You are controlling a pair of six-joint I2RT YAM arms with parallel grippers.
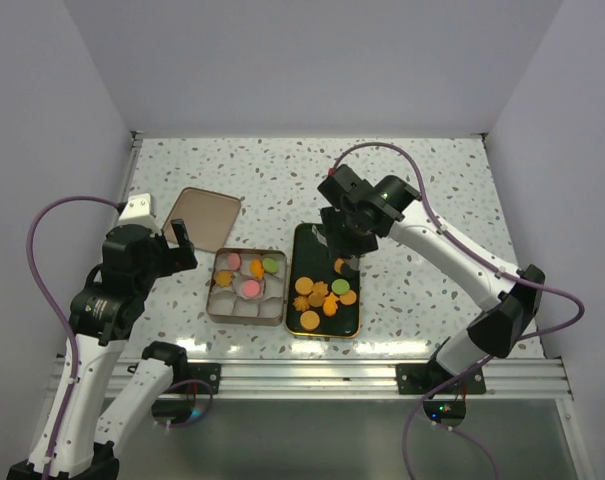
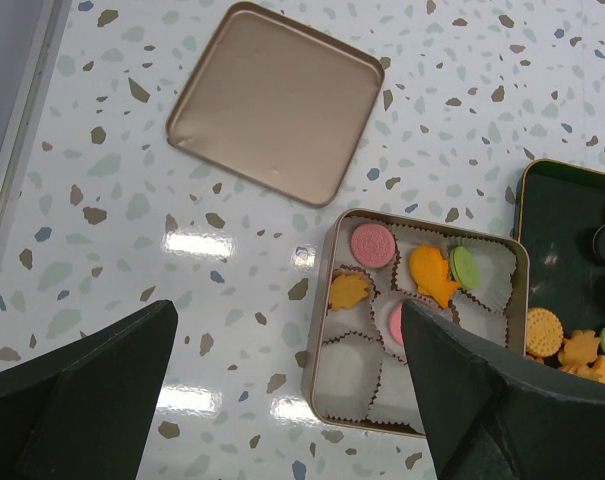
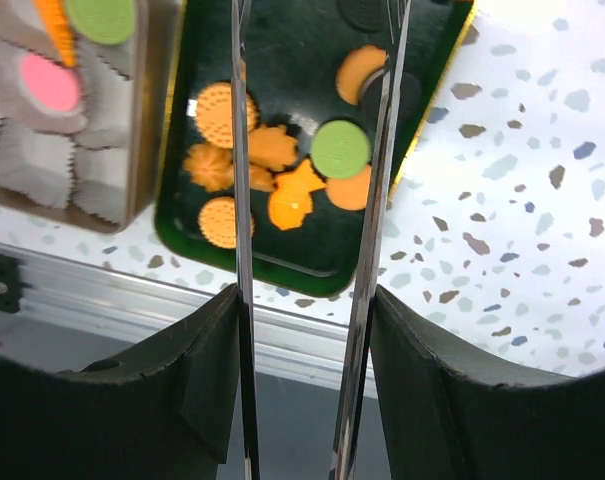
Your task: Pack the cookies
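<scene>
Several loose cookies [image 1: 322,297], mostly orange with a green one [image 3: 340,148] and dark rounds, lie on a dark green tray [image 1: 307,245]. A gold tin [image 1: 214,310] with white paper cups holds pink [image 2: 373,245], orange [image 2: 432,275] and green [image 2: 465,267] cookies. My right gripper [image 1: 348,262], with long metal blades, hangs open over the tray's far right part; its blades [image 3: 240,200] straddle several cookies and grip none. My left gripper [image 1: 182,243] is open and empty, above the table left of the tin; in its wrist view [image 2: 287,320] its right finger [image 2: 472,390] overlaps the tin.
The tin's lid [image 1: 202,215] lies upside down on the speckled table behind and left of the tin. A metal rail [image 1: 312,375] runs along the near table edge. White walls enclose the left, back and right sides.
</scene>
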